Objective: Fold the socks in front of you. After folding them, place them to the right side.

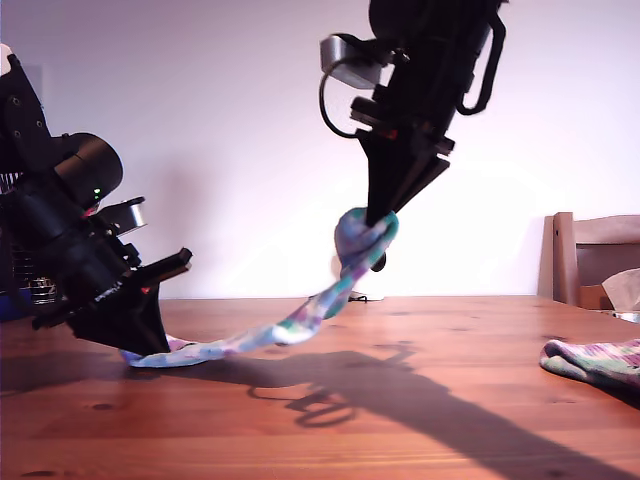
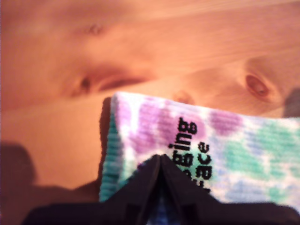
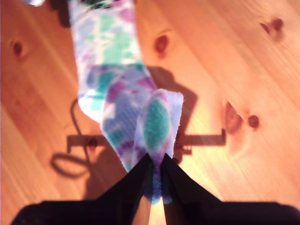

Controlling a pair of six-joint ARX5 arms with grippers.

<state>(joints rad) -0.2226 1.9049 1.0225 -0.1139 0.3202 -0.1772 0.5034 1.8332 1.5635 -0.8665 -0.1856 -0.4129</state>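
- My first gripper (image 2: 159,161) pins the sock (image 1: 300,322) cuff (lettered end) to the table (image 1: 330,430) — your anchor.
- My second gripper (image 3: 155,161), clenched on the toe, lifts it toward 12 o'clock for folding.

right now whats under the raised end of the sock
Bare wooden table with the arm's shadow lies under the raised end of the sock, which my second gripper holds up. My first gripper pins the lettered cuff end low; whatever is beneath that end is covered.
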